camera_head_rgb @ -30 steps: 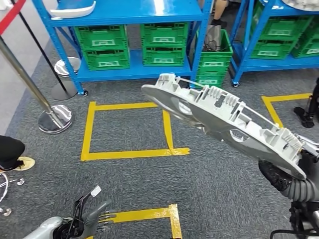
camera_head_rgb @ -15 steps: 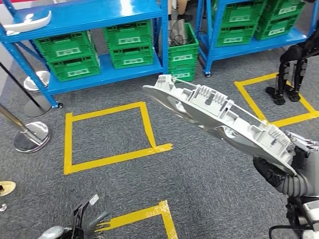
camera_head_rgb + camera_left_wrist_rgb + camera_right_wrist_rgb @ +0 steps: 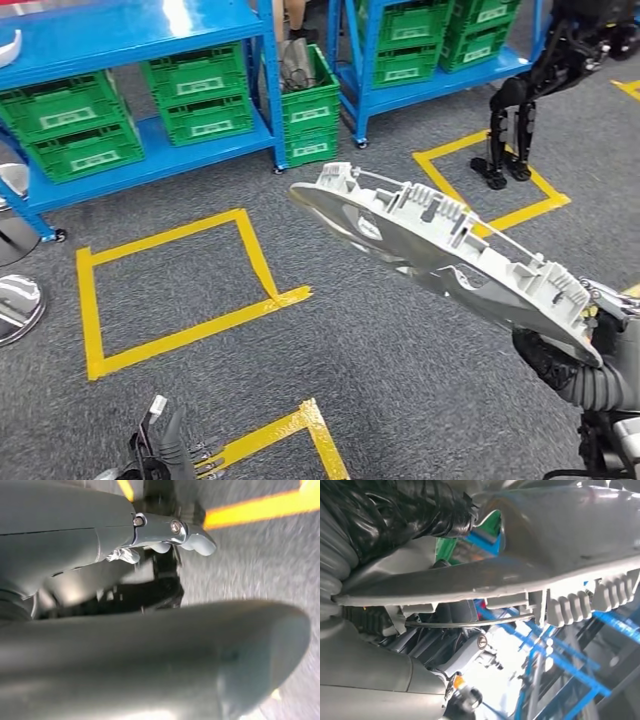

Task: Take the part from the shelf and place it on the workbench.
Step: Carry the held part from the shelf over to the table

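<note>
Head view: you are looking down at grey carpet (image 3: pixel 423 380) marked with yellow tape (image 3: pixel 181 330) squares.
Part: you carry the long grey part (image 3: pixel 445 250) off the floor, tilted, its far end up and to the left, its near end low at your right side; its ribbed inner face with clips points up.
Right hand: your right hand (image 3: pixel 562 365) grips the part's near end from below, dark fingers (image 3: pixel 414 510) wrapped against the shell in the right wrist view.
Left hand: your left hand (image 3: pixel 162 455) sits low at the bottom edge, over the carpet, with nothing in it; the left wrist view shows the thumb (image 3: pixel 241 650) and a finger (image 3: pixel 181 530) well apart.
Shelf: blue shelf (image 3: pixel 151 40) stands beyond the tape square, with green crates (image 3: pixel 196 90) on its lower level.
Second shelf: another blue shelf (image 3: pixel 445 75) stands to the right, also with green crates.
Between shelves: a stack of green crates (image 3: pixel 309 105) sits on the floor.
Far right: dark robot legs (image 3: pixel 513 120) stand on another tape square.
Left edge: you can see a chrome post base (image 3: pixel 15 305).
</note>
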### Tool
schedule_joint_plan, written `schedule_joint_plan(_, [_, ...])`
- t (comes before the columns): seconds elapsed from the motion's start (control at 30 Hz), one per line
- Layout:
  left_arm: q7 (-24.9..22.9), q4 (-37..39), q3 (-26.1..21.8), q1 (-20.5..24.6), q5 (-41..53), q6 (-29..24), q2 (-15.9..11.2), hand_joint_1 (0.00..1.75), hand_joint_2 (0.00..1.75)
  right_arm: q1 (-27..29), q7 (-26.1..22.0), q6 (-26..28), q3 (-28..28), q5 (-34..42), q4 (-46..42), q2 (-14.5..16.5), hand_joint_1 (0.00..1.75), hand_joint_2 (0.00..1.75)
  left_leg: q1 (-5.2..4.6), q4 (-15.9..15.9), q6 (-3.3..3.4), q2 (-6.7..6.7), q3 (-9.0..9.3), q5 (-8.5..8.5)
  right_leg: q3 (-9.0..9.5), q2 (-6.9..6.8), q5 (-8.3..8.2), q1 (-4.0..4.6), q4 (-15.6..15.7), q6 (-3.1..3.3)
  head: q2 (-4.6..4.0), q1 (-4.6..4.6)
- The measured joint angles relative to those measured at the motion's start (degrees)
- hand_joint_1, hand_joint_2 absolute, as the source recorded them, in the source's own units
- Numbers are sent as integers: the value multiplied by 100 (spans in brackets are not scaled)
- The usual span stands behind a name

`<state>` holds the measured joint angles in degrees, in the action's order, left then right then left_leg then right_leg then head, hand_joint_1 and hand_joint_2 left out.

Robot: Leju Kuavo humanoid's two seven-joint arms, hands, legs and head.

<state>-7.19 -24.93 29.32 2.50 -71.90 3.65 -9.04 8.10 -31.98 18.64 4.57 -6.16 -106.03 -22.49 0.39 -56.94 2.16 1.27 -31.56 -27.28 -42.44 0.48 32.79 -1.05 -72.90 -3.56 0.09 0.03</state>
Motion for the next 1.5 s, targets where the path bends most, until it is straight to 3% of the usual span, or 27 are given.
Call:
schedule_joint_plan(0.03, [-55,-16,-116,-52,-182,57,32,0,0,19,0,0,-2,14,-2,0,175,175,-2,-1,-1,78,-1,-3,-21,-17,-10,-7,-86,-17,0,0])
schedule_joint_plan(0.07, [-96,-37,-221,-96,-325,107,63,0,0,31,-1,-1,-4,26,-2,0,175,175,-2,-2,-6,151,1,-8,81,-41,-122,-10,67,-25,0,0])
schedule_joint_plan(0.13, [-136,-82,-378,-154,-481,171,115,0,0,38,-5,-2,-14,45,-7,0,175,175,-9,-12,-34,271,14,-28,525,-229,-433,1,839,-15,0,2])
schedule_joint_plan(0.2, [-150,-116,-478,-191,-550,206,141,0,0,30,-13,-2,-25,52,-19,0,175,175,-44,-40,-86,360,24,-56,863,-412,-572,33,1410,62,0,-6])
schedule_joint_plan(0.23, [-155,-132,-523,-215,-605,237,149,0,0,29,-17,-3,-28,53,-27,0,175,175,-61,-50,-114,406,27,-64,908,-440,-566,50,1491,109,0,-13])
schedule_joint_plan(0.3, [-165,-170,-619,-270,-737,332,164,0,0,37,-23,-6,-32,54,-37,0,175,175,-68,-57,-162,500,30,-79,893,-308,-591,54,1490,196,0,-19])
schedule_joint_plan(0.37, [-164,-221,-694,-343,-882,487,171,0,0,44,-28,-13,-40,54,-46,0,175,175,-42,-214,-217,362,-19,-232,879,-196,-627,36,1512,268,0,-28])
schedule_joint_plan(0.47, [-129,-270,-782,-527,-1068,760,165,0,0,45,-36,-35,-49,57,-57,0,175,175,-7,-1211,-264,-14,-406,-789,873,-7,-650,25,1522,333,0,-50])
schedule_joint_plan(0.5, [-122,-278,-804,-595,-1118,838,160,0,0,52,-37,-46,-49,58,-58,0,175,175,-6,-1536,-267,-54,-543,-904,873,68,-650,27,1518,338,0,-51])
schedule_joint_plan(0.53, [-118,-285,-815,-654,-1164,909,156,0,0,62,-38,-56,-49,58,-58,0,175,175,-6,-1695,-263,-73,-615,-911,872,144,-650,30,1510,339,0,-50])
schedule_joint_plan(0.57, [-118,-292,-820,-699,-1211,975,152,0,0,72,-37,-65,-49,58,-58,0,175,175,-6,-1634,-253,-86,-593,-802,872,219,-650,31,1501,338,0,-50])
schedule_joint_plan(0.6, [-125,-297,-820,-724,-1251,1024,149,0,0,79,-37,-70,-49,57,-60,0,175,175,-4,-1353,-235,-118,-475,-598,873,289,-649,32,1490,337,0,-51])
schedule_joint_plan(0.67, [-147,-302,-820,-749,-1320,1084,140,0,0,78,-39,-72,-50,54,-64,0,175,175,8,-593,-186,-327,-155,-215,859,420,-651,33,1469,320,0,-46])
schedule_joint_plan(0.73, [-181,-300,-817,-752,-1361,1099,127,0,0,74,-39,-67,-56,58,-68,0,175,175,12,-173,-158,-495,12,-113,800,538,-673,21,1449,262,0,-45])
schedule_joint_plan(0.8, [-222,-297,-811,-736,-1387,1066,126,0,0,91,-32,-57,-77,73,-70,0,175,175,2,-106,-137,-439,21,-124,734,646,-715,-1,1459,175,0,-49])
schedule_joint_plan(0.83, [-238,-295,-806,-719,-1396,1029,130,0,0,107,-25,-51,-96,84,-71,1,175,175,7,-83,-114,-379,19,-102,696,621,-708,-4,1447,139,0,-46])
schedule_joint_plan(0.9, [-257,-288,-787,-684,-1400,943,141,0,0,104,-11,-39,-131,108,-72,2,175,175,29,-22,-54,-246,27,-56,530,367,-518,15,1162,86,0,-9])
schedule_joint_plan(0.97, [-258,-267,-737,-667,-1399,869,138,0,0,93,-4,-24,-149,132,-71,5,175,175,21,-10,-25,-109,24,-44,210,75,-159,16,464,49,0,23])
schedule_joint_plan(1.03, [-258,-234,-666,-651,-1398,830,132,0,0,112,3,-15,-150,143,-70,9,175,175,6,-14,-23,37,23,-48,-27,-5,16,1,-87,20,0,22])
schedule_joint_plan(1.07, [-258,-221,-634,-637,-1398,825,129,0,0,122,8,-13,-150,145,-69,9,175,175,2,-15,-26,107,23,-51,-4,-24,-41,-3,-78,12,0,24])
schedule_joint_plan(1.1, [-258,-213,-606,-620,-1398,824,128,0,0,126,11,-11,-150,145,-69,9,175,175,0,-16,-35,171,28,-57,144,-58,-190,-5,172,12,0,24])
schedule_joint_plan(1.2, [-258,-195,-533,-578,-1398,822,122,0,0,114,13,-6,-155,146,-70,9,175,175,-32,-33,-99,334,56,-95,798,-355,-568,32,1294,69,0,19])
schedule_joint_plan(1.27, [-258,-177,-511,-563,-1394,803,112,0,0,114,13,7,-159,147,-71,9,175,175,-61,-46,-151,423,66,-104,898,-388,-581,65,1475,142,0,10])
schedule_joint_plan(1.33, [-242,-162,-470,-521,-1326,736,105,0,0,126,13,30,-164,147,-73,9,175,175,-50,-54,-205,478,72,-122,870,-267,-617,53,1485,212,0,7])
schedule_joint_plan(1.4, [-206,-142,-346,-450,-1148,656,81,0,0,119,12,56,-168,147,-79,9,175,175,-22,-285,-258,278,-16,-315,861,-161,-652,35,1511,280,0,-7])
schedule_joint_plan(1.47, [-173,-109,-148,-394,-867,634,28,0,0,100,5,69,-167,155,-83,10,175,175,-4,-962,-283,5,-297,-694,851,-47,-670,35,1520,328,0,-24])
schedule_joint_plan(1.5, [-163,-90,-20,-371,-695,656,-12,0,0,94,-2,66,-164,161,-80,11,175,175,-3,-1352,-284,-48,-468,-851,845,20,-675,42,1519,342,0,-25])
